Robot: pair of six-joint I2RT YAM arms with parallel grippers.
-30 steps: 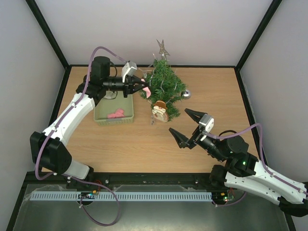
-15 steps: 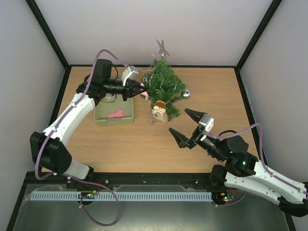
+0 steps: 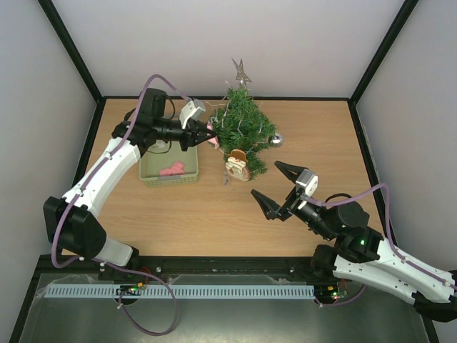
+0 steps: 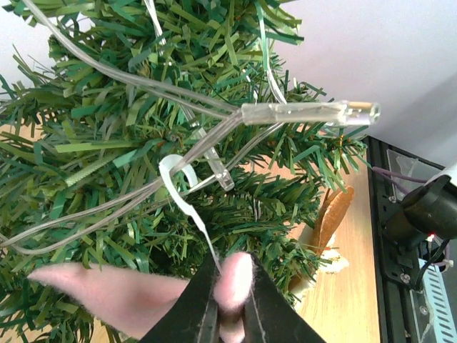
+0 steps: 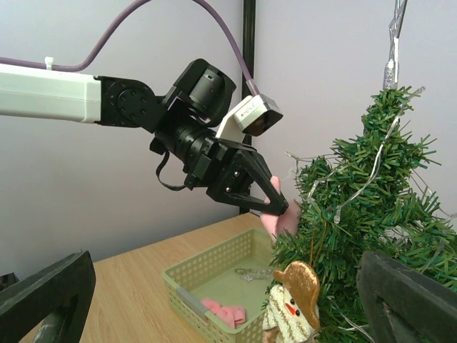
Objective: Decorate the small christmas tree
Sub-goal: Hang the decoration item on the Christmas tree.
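Note:
The small christmas tree (image 3: 243, 128), dark green with a clear light string and a silver star on top, stands at the back of the table; it fills the left wrist view (image 4: 143, 179) and shows at the right of the right wrist view (image 5: 364, 214). My left gripper (image 3: 212, 133) is shut on a pink felt ornament (image 4: 107, 293) and holds it against the tree's left side; its white loop (image 4: 178, 179) lies among the branches. The ornament also shows in the right wrist view (image 5: 280, 220). My right gripper (image 3: 275, 187) is open and empty in front of the tree.
A pale green basket (image 3: 151, 179) left of the tree holds another pink ornament (image 3: 171, 170) and a silver piece. A snowman ornament (image 3: 237, 164) hangs low on the tree's front. A silver bauble (image 3: 276, 139) hangs at the tree's right.
My left gripper has drawn back slightly to the left with the pink ornament, staying at the tree's left side. The right arm has not moved.

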